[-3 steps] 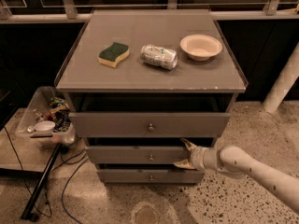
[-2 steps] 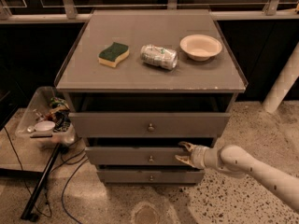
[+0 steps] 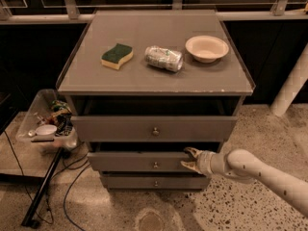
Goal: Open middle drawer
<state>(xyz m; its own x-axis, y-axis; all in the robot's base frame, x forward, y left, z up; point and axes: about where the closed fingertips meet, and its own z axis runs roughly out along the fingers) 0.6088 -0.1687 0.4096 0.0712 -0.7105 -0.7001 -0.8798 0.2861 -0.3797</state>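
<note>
Gripper (image 3: 188, 160) jaws shut, at right end of middle drawer (image 3: 130, 161) front. Knob (image 3: 155, 165) left of jaws. Risk: off-centre pull racks drawer; grip slips off edge.

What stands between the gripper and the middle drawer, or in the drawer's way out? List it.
Nothing visible does. The gripper is at the middle drawer, at the right end of its front, right of its knob. No object shows on the floor in front of that drawer.
</note>
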